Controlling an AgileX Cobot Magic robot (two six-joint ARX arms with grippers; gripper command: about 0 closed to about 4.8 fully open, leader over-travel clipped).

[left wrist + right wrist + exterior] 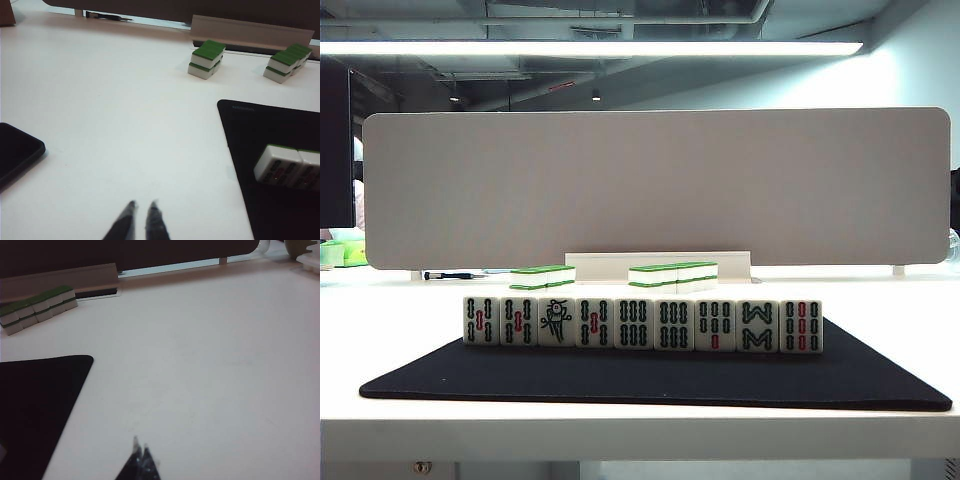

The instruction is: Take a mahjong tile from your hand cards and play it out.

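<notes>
Plainly, nine hand cards point(642, 324) stand upright in a straight row on a black mat point(650, 380), faces toward the exterior camera, each touching its neighbour. Third from the left of that row is the mahjong tile point(556, 322) with the dark green bird figure and a touch of red; tiles with green and red bamboo sticks stand on both sides of it, and a tile with a green zigzag pattern point(757, 326) is second from the right. The mat lies on a white surface point(410, 300). Behind the row, two small stacks of green-backed tiles point(542, 277) and point(672, 275) rest on the bare surface, well apart from the row, with a pale grey divider panel point(656, 187) beyond them.

Neither arm appears in the exterior view. In the left wrist view, the left hand point(142, 210) hovers over bare white surface beside the mat's left edge, its two dark fingertips nearly together with only a thin gap, holding nothing; the green backs of the row's end tiles show on the mat nearby, and a dark flat object point(15, 152) lies off to the other side. In the right wrist view, the right hand point(140, 452) is over bare surface beside the mat's right edge, its fingertips drawn together to a point and empty.
</notes>
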